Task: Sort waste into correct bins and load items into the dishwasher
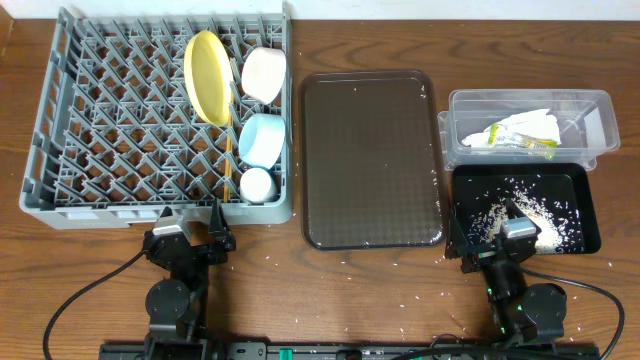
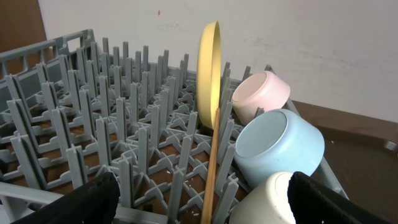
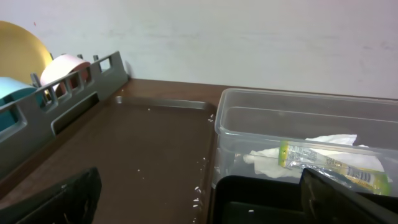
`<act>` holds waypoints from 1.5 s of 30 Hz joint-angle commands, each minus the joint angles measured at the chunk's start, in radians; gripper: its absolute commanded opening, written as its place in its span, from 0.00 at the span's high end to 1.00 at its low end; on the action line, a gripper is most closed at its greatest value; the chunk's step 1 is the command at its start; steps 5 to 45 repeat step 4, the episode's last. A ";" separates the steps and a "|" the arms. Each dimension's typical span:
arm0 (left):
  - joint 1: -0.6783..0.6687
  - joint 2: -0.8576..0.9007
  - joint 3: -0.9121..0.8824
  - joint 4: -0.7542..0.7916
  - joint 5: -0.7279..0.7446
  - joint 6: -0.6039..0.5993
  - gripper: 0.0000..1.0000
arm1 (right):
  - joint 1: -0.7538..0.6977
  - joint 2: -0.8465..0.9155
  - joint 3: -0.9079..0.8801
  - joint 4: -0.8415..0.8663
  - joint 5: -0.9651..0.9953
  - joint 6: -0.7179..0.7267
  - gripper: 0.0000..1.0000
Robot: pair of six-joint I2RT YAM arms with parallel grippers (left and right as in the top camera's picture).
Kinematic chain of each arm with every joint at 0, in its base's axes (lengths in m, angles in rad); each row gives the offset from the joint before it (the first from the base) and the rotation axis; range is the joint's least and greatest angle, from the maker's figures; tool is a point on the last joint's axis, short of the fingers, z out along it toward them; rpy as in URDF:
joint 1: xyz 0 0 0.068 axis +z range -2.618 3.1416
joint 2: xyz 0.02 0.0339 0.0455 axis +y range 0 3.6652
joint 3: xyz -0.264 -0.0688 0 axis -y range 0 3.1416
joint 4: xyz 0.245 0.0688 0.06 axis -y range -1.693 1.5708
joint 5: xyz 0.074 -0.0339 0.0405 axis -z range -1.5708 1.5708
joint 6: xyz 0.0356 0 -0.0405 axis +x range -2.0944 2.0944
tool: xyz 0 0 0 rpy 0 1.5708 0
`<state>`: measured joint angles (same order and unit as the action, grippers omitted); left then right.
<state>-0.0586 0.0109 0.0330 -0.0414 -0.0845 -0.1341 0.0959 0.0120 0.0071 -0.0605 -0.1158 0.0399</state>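
Observation:
The grey dish rack [image 1: 100, 120] holds the yellow plate [image 1: 207, 77] on edge, the pink bowl [image 1: 264, 74], the light blue bowl [image 1: 262, 139], the small white cup [image 1: 257, 185] and the chopsticks [image 1: 229, 160]. They also show in the left wrist view: plate [image 2: 210, 74], pink bowl [image 2: 261, 93], blue bowl [image 2: 280, 146], cup [image 2: 264, 202], chopsticks [image 2: 211, 168]. The clear tub [image 1: 590, 105] holds the napkin [image 1: 525, 127] and wrapper [image 1: 535, 145]; wrapper [image 3: 329, 162]. The black tray [image 1: 575, 190] holds rice [image 1: 520, 215]. My left gripper [image 1: 190, 240] and right gripper [image 1: 505, 245] are open and empty near the front edge.
The dark brown serving tray [image 1: 370, 160] lies between the rack and the bins, with a few rice grains on it. Loose rice grains [image 1: 300, 262] are scattered on the wooden table near the front. Cables run from both grippers.

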 commanded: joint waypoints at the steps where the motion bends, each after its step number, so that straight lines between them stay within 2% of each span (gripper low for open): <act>1: 0.008 -0.007 -0.029 -0.021 -0.012 0.006 0.13 | 0.009 -0.006 -0.002 -0.003 -0.008 -0.011 0.01; 45: 0.008 -0.007 -0.029 -0.021 -0.012 0.006 0.13 | 0.009 -0.006 -0.002 -0.003 -0.008 -0.011 0.01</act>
